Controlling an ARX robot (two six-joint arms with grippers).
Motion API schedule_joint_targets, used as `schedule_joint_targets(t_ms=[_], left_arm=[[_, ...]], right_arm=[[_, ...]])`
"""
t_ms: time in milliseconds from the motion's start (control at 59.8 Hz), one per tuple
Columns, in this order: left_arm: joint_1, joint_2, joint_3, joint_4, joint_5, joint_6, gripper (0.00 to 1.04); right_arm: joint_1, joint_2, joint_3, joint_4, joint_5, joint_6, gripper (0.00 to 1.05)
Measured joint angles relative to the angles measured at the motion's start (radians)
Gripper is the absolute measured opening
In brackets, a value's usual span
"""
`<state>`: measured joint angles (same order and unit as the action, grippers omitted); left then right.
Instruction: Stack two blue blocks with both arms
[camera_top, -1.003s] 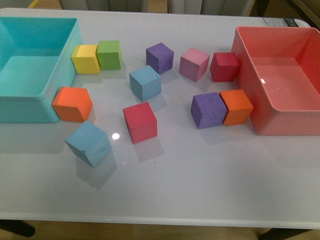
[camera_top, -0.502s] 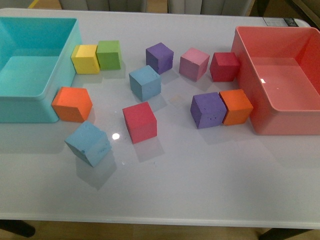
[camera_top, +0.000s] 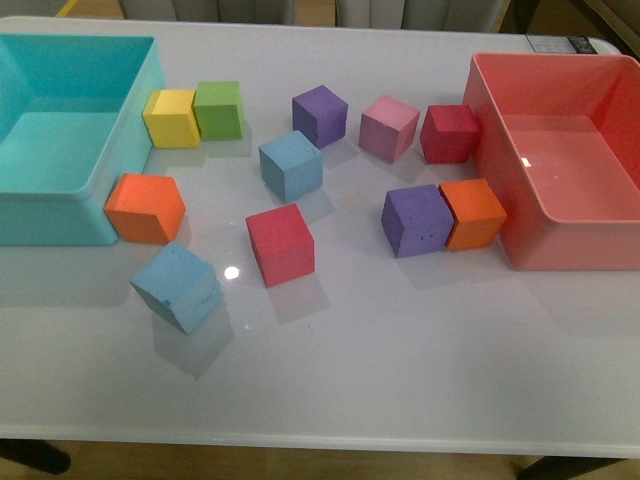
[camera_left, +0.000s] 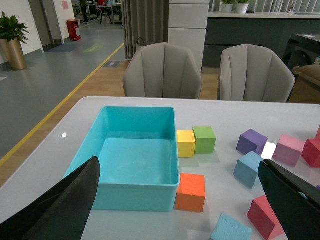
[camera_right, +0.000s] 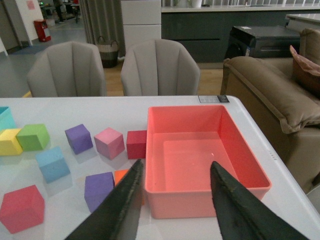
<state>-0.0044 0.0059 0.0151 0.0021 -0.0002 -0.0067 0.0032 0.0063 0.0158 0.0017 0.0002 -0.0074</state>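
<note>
One sky-blue block (camera_top: 291, 165) stands mid-table; it also shows in the left wrist view (camera_left: 249, 169) and the right wrist view (camera_right: 52, 163). The other blue block (camera_top: 177, 286) lies tilted nearer the front left; its corner shows in the left wrist view (camera_left: 231, 228). Neither arm shows in the front view. My left gripper (camera_left: 177, 200) is open and empty, high above the table's left side. My right gripper (camera_right: 175, 205) is open and empty, raised short of the pink bin (camera_right: 205, 190).
A turquoise bin (camera_top: 60, 200) stands at the left and a pink bin (camera_top: 520, 220) at the right. Yellow (camera_top: 172, 118), green (camera_top: 219, 109), orange (camera_top: 146, 208), red (camera_top: 280, 244), purple (camera_top: 416, 220), pink (camera_top: 388, 128) and other cubes are scattered between them.
</note>
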Motion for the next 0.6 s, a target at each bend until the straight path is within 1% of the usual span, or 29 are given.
schedule_joint_targets(t_ms=[33,84,100,134,167,201,217,301,334,401,468,602], left_arm=[[-0.002,0.011,0.005,-0.017,-0.012,-0.003,0.96],[-0.047,0.138,0.099,-0.235,-0.093,-0.031,0.96],[-0.056,0.171,0.119,-0.269,-0.106,-0.035,0.96],[-0.093,0.309,0.194,-0.369,-0.129,-0.048,0.96],[-0.124,0.399,0.232,-0.383,-0.135,-0.053,0.96],[-0.168,0.511,0.275,-0.362,-0.143,-0.059,0.96],[-0.179,0.537,0.284,-0.352,-0.143,-0.062,0.96],[-0.254,0.747,0.355,-0.244,-0.154,-0.083,0.96],[-0.275,0.812,0.372,-0.209,-0.158,-0.093,0.96],[-0.32,0.958,0.404,-0.136,-0.166,-0.137,0.96],[-0.358,1.1,0.428,-0.076,-0.186,-0.187,0.96],[-0.414,1.349,0.477,0.005,-0.21,-0.288,0.96]], right_arm=[[0.0,0.0,0.0,0.0,0.0,0.0,0.46],[0.0,0.0,0.0,0.0,0.0,0.0,0.57],[0.0,0.0,0.0,0.0,0.001,0.0,0.58],[0.0,-0.001,0.0,0.0,0.002,0.0,0.65],[0.0,-0.002,0.0,0.0,0.001,0.0,0.71],[0.0,-0.002,0.0,0.0,0.0,0.0,0.78],[0.0,-0.002,0.0,0.0,0.0,0.0,0.79],[0.0,-0.002,0.0,0.0,0.0,0.0,0.94],[0.0,-0.002,0.0,0.0,0.0,0.001,0.97],[0.0,-0.002,0.0,0.0,0.0,0.001,0.95],[0.0,-0.002,0.0,0.0,0.0,0.001,0.96],[0.0,-0.002,0.0,0.0,0.0,0.001,0.96]])
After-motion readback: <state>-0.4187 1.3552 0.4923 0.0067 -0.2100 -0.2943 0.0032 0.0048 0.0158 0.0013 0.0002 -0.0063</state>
